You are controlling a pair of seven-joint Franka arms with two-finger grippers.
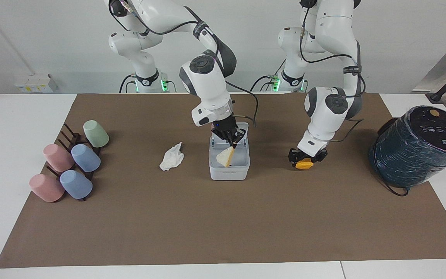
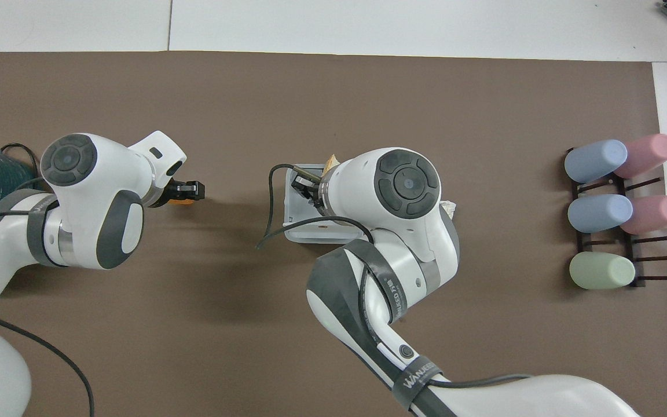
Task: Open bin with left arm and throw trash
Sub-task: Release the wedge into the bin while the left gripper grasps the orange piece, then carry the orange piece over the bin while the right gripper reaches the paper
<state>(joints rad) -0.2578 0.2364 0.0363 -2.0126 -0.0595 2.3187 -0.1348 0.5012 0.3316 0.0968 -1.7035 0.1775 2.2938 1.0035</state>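
The white bin point(image 1: 229, 171) stands open mid-mat, its lid upright on the side nearer the robots. My right gripper point(image 1: 230, 140) is shut on the cream wedge scrap point(image 1: 225, 157) and holds it over the bin's opening. In the overhead view the right arm covers most of the bin point(image 2: 301, 230), and only the wedge's tip point(image 2: 329, 160) shows. The crumpled tissue point(image 1: 172, 156) lies on the mat beside the bin, toward the right arm's end. My left gripper point(image 1: 307, 157) is low at the mat, closed around the orange-yellow lump point(image 1: 304, 165); it also shows in the overhead view point(image 2: 187, 190).
A dark rack with several pastel cups point(image 1: 68, 162) lies at the right arm's end of the mat. A big dark teal wrapped cylinder point(image 1: 416, 147) with a cable stands at the left arm's end. The brown mat point(image 1: 223, 224) stretches away from the robots.
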